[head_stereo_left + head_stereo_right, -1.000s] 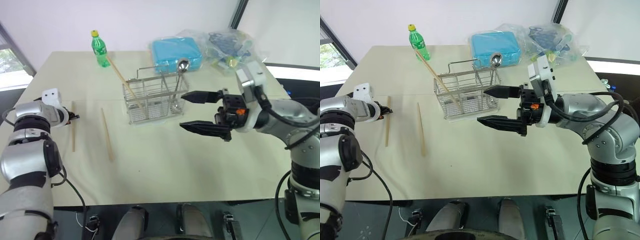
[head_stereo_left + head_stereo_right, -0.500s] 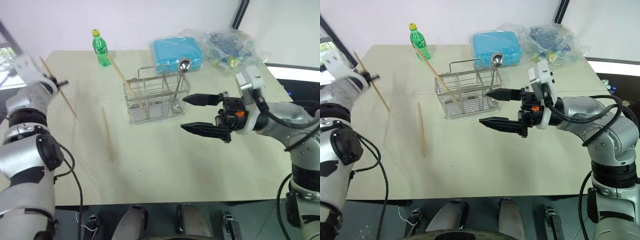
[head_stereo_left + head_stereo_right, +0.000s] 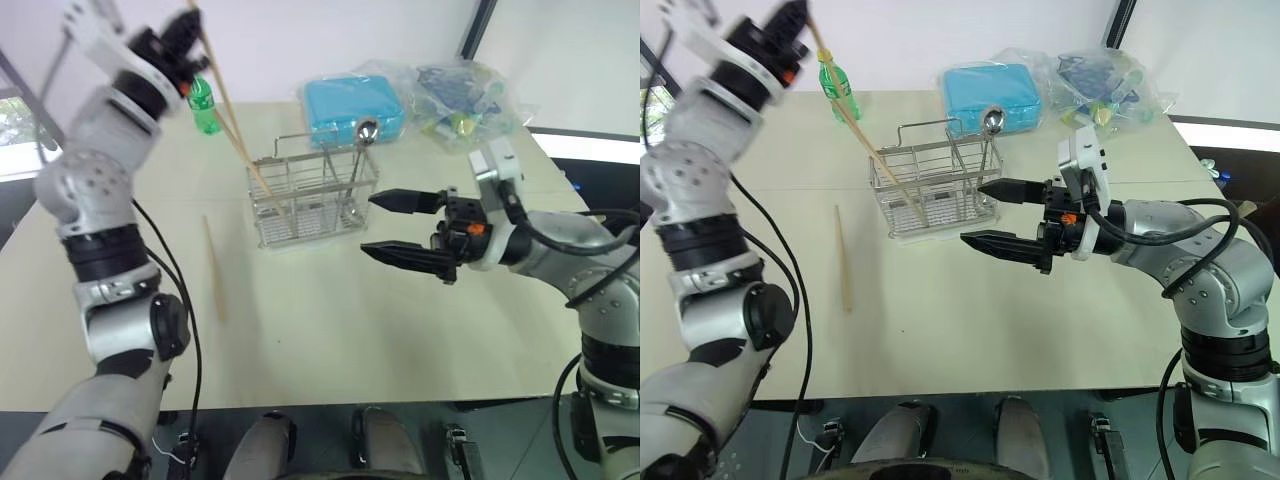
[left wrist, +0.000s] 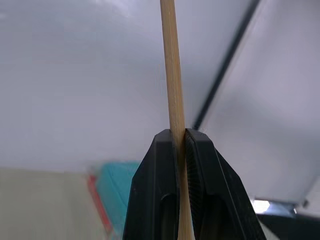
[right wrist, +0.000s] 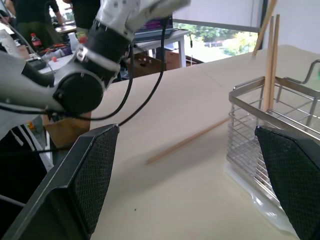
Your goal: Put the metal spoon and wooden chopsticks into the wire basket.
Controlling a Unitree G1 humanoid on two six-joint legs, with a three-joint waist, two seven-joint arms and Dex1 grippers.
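My left gripper is raised high at the back left, above the green bottle, shut on one of the wooden chopsticks. That stick slants down toward the wire basket. Another chopstick leans in the basket's left end. A third lies flat on the table left of the basket. The metal spoon stands in the basket's right end, bowl up. My right gripper hovers just right of the basket, pointing left, open and empty.
A green bottle stands at the back left of the table. A blue plastic box sits behind the basket, and a clear bag of items lies to its right.
My left arm lifted a chopstick off the table's left side, rose high and swung right toward the basket. The right gripper stayed put, open.
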